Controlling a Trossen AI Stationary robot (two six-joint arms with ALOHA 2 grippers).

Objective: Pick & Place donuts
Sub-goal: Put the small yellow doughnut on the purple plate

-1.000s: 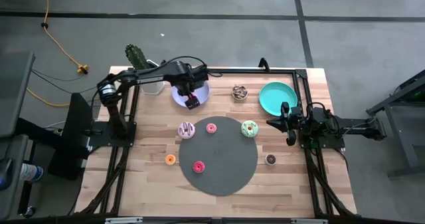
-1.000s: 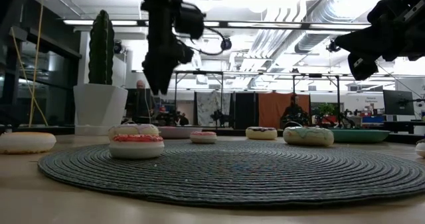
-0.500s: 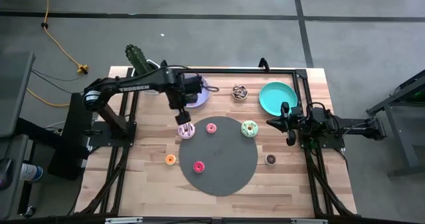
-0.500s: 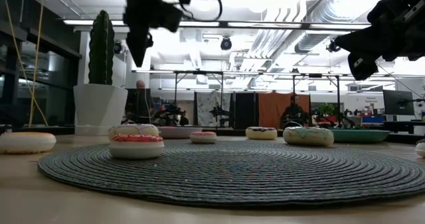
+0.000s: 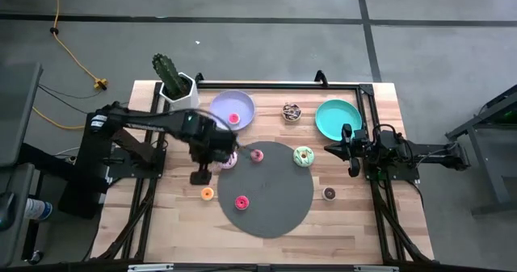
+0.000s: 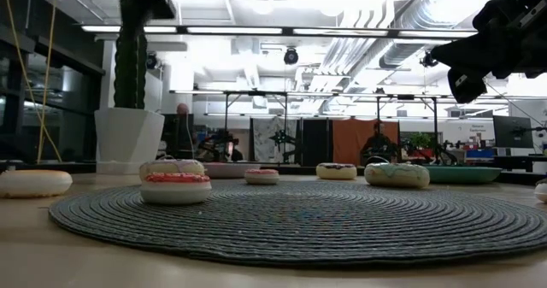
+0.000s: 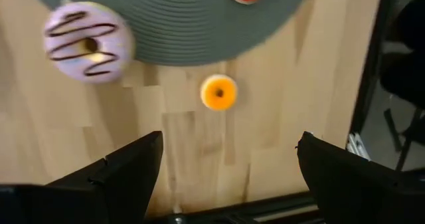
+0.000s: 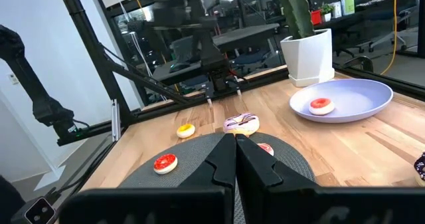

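Wooden table (image 5: 355,215) — grey mat (image 5: 279,211), donuts (image 5: 241,202) — office behind.

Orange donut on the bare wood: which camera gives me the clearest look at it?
The left wrist view: the orange donut sits unobstructed between the open left pincer fingers. The high view shows it tiny beside the grey mat. The right wrist view catches it far off. The low view shows it side-on at the left edge.

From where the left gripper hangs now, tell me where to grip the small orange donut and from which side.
Come straight down on the orange donut with the open left gripper and pinch across its outer rim. It lies flat on bare wood beside the grey mat, with nothing touching it, so probably any two opposite sides will do.
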